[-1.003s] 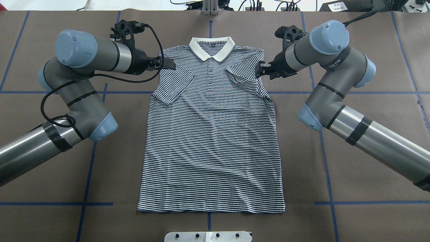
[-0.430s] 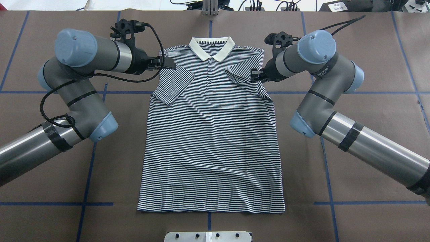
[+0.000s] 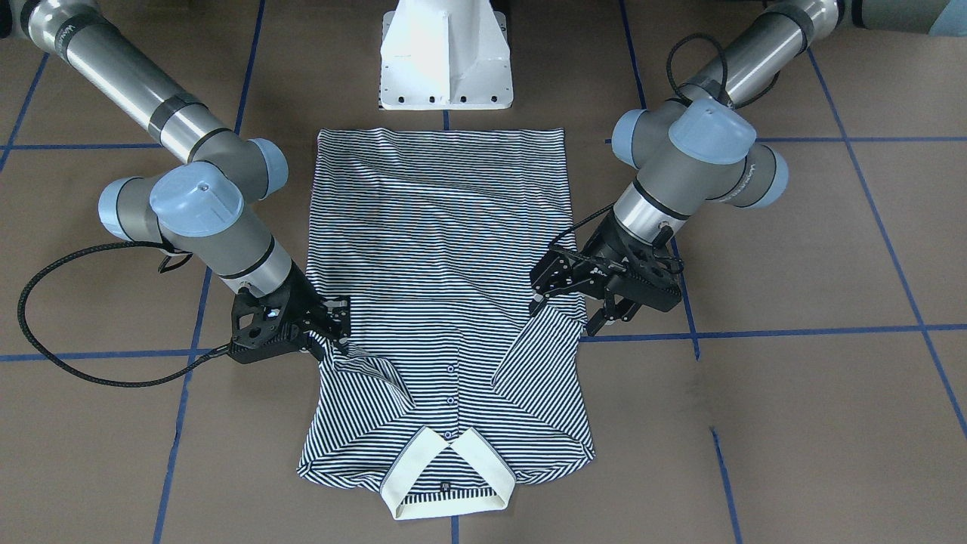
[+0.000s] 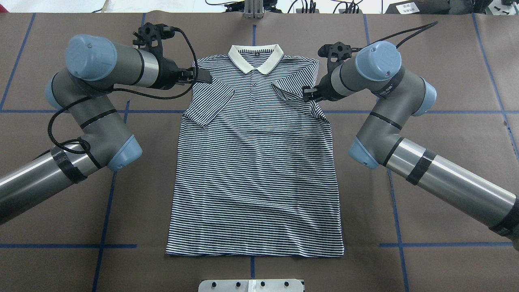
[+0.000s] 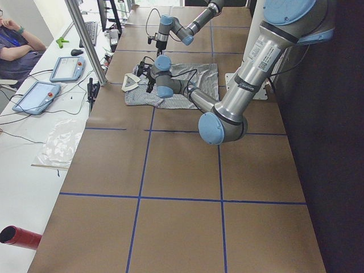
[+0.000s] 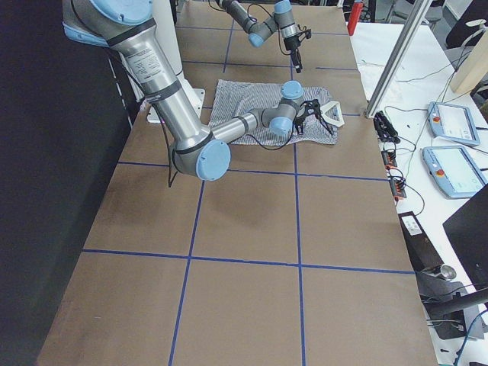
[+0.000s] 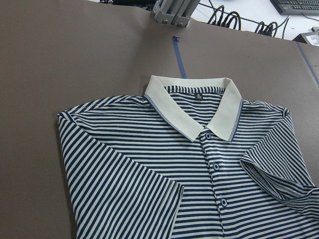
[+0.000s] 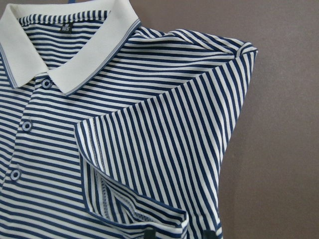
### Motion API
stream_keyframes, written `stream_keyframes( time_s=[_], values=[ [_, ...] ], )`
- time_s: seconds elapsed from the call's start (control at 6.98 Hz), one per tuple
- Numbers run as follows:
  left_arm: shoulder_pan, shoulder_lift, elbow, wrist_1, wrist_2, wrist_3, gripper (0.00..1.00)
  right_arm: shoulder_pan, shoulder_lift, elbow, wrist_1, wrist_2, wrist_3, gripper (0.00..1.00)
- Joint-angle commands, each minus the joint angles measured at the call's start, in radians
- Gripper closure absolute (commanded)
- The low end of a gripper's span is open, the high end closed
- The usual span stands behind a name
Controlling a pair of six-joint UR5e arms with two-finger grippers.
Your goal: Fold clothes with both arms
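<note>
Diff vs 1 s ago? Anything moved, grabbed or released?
The right gripper slid inward and slightly back toward the robot, reaching the edge of the folded-in sleeve, and its arm swung in with it. Its jaws are spread at the sleeve hem, with nothing visibly clamped. The left gripper stayed open and in place. The polo shirt lies as before.

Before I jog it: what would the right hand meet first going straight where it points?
The folded-in sleeve of the polo shirt. Its hem lies directly ahead of the right hand, though the hand's height above the cloth is unclear.
</note>
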Motion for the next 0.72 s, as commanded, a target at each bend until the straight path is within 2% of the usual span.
stream_keyframes(
  time_s=[0.0,0.14,0.57],
  values=[
    [0.000,0.001,0.000,0.000,0.000,0.000,0.00,-0.001,0.022,-0.030,-0.001,-0.002,-0.005,0.77],
    [0.000,0.003,0.000,0.000,0.000,0.000,0.00,-0.002,0.025,-0.030,-0.001,-0.002,-0.005,1.00],
    [0.000,0.003,0.001,0.000,0.000,0.000,0.00,-0.009,0.024,-0.014,0.008,-0.002,-0.005,1.00]
  ],
)
